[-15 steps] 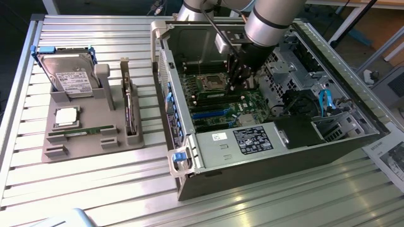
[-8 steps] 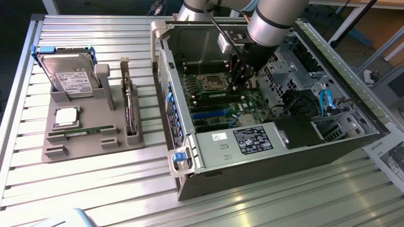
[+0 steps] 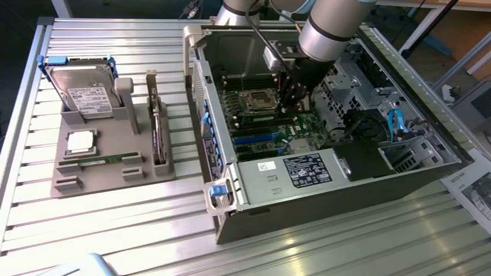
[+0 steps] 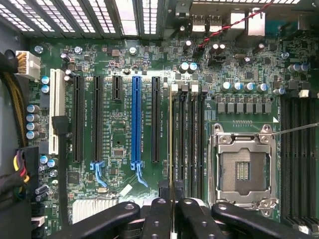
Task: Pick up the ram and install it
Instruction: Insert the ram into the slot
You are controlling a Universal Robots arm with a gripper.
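Note:
My gripper (image 3: 294,102) reaches down into the open computer case (image 3: 399,167), just above the motherboard (image 3: 265,123). In the wrist view its black fingers (image 4: 158,219) are shut on the ram (image 4: 172,144). The ram shows edge-on as a thin pale line. It stands upright over the outermost of the black memory slots (image 4: 192,139), beside the empty processor socket (image 4: 242,169). I cannot tell whether its lower edge touches the slot.
On the exterior view's left, a grey holder (image 3: 92,178) carries a hard drive (image 3: 84,89), a square silver chip (image 3: 81,142), another green stick (image 3: 100,159) standing on its long edge and an upright card (image 3: 157,132). Case walls, a drive cage (image 3: 357,86) and blue cables (image 3: 396,123) hem the arm in.

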